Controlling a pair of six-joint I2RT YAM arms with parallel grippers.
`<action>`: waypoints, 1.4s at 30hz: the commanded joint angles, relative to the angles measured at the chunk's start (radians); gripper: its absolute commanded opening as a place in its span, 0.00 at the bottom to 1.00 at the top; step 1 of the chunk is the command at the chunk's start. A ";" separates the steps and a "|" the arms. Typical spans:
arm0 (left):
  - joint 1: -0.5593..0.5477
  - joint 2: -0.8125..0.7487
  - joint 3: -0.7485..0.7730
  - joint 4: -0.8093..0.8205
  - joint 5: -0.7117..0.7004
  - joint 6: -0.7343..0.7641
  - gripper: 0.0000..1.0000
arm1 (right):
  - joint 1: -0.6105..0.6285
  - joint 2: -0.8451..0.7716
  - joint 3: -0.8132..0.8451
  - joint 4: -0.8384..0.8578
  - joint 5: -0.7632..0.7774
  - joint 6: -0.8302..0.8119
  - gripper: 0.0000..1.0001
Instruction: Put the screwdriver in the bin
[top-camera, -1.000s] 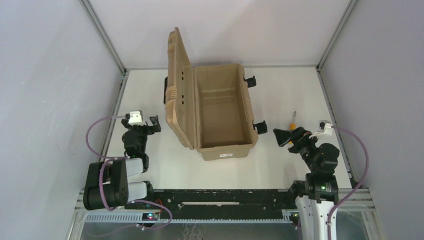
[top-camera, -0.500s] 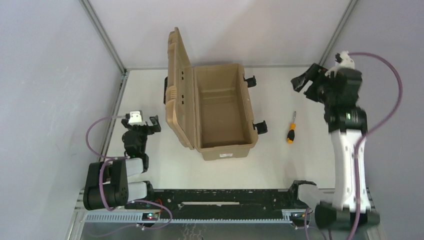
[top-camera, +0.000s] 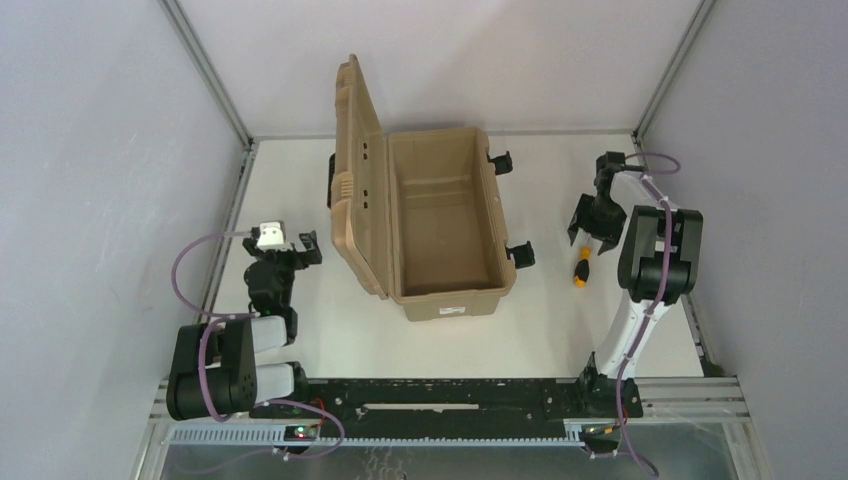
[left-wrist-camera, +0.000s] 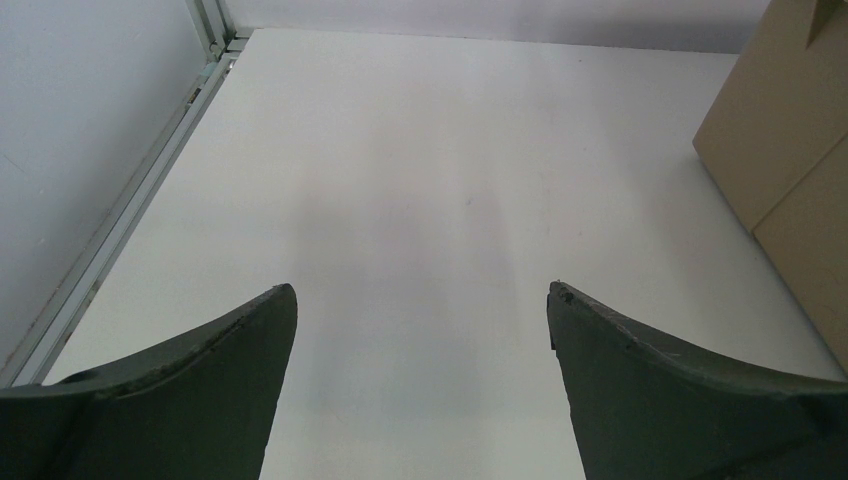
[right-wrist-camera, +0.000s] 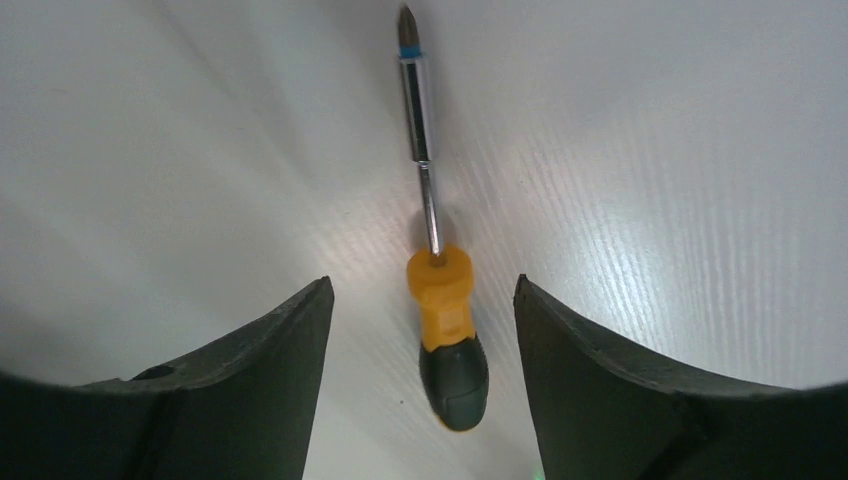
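Note:
The screwdriver lies flat on the white table, right of the bin. In the right wrist view its orange-and-black handle lies between my fingers and its grey shaft points away from the camera. My right gripper is open and hovers over the handle end without touching it. The tan bin stands open in the middle with its ribbed lid raised on the left, and its inside looks bare. My left gripper is open and empty, left of the bin.
Black latches stick out on the bin's right side, toward the screwdriver. The bin's tan wall fills the right edge of the left wrist view. Metal frame rails and grey walls border the table on both sides.

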 joint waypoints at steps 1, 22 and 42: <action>-0.004 -0.010 0.021 0.031 -0.008 0.020 1.00 | -0.005 0.013 -0.030 0.009 0.023 -0.024 0.70; -0.005 -0.011 0.021 0.029 -0.009 0.021 1.00 | 0.024 -0.309 0.015 -0.232 0.034 -0.061 0.00; -0.006 -0.011 0.021 0.029 -0.009 0.021 1.00 | 0.864 -0.135 0.756 -0.305 0.145 -0.107 0.00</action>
